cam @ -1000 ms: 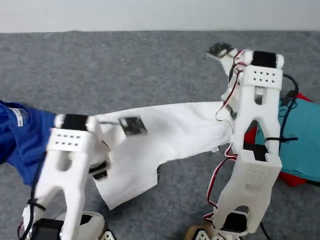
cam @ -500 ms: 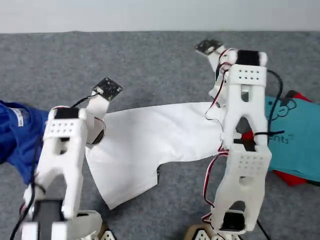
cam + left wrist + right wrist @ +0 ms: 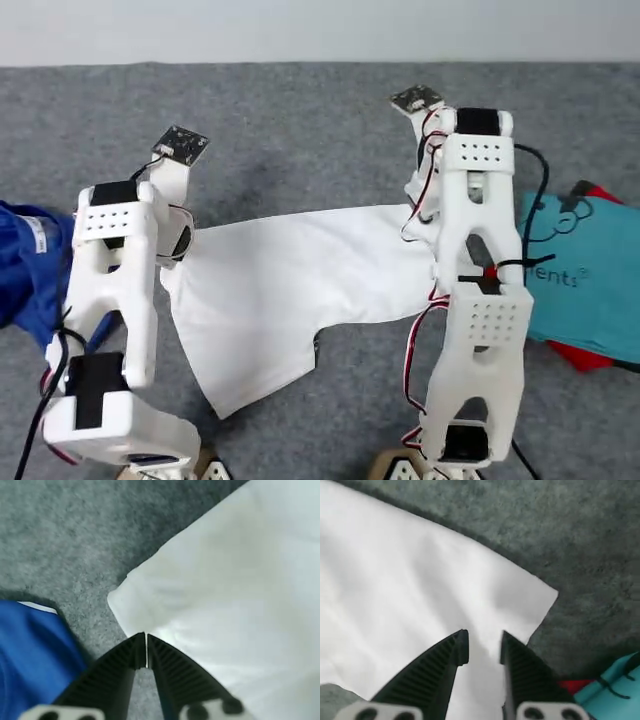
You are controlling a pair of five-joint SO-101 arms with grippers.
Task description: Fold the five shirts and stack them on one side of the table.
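- A grey carpet-like tabletop [image 3: 300, 120] runs up to a pale wall [image 3: 300, 30] beyond the white shirt.
- The white shirt [image 3: 300, 290] lies spread flat in the middle of the tabletop, between the two arms. One part of it juts toward the arms' bases.
- The left arm [image 3: 110, 290] stands over the white shirt's left end.
- The left tool [image 3: 146, 647] has its jaws pressed together, with only a hairline gap. Its tips sit right at the edge of the white shirt, beside a small folded corner. Whether any cloth is caught between them cannot be told.
- The right arm [image 3: 480, 300] stands over the white shirt's right end.
- The right tool [image 3: 484, 647] has its jaws spread a little. It points down at the white shirt, just inside the shirt's right corner, and holds nothing.
- A blue shirt [image 3: 30, 270] lies bunched on the tabletop just beside the white shirt's left end. A narrow strip of grey shows between the two.
- A teal shirt [image 3: 580, 280] lies just past the white shirt's right end, partly behind the right arm.
- A red shirt [image 3: 575, 355] lies under the teal shirt, showing at its edges.
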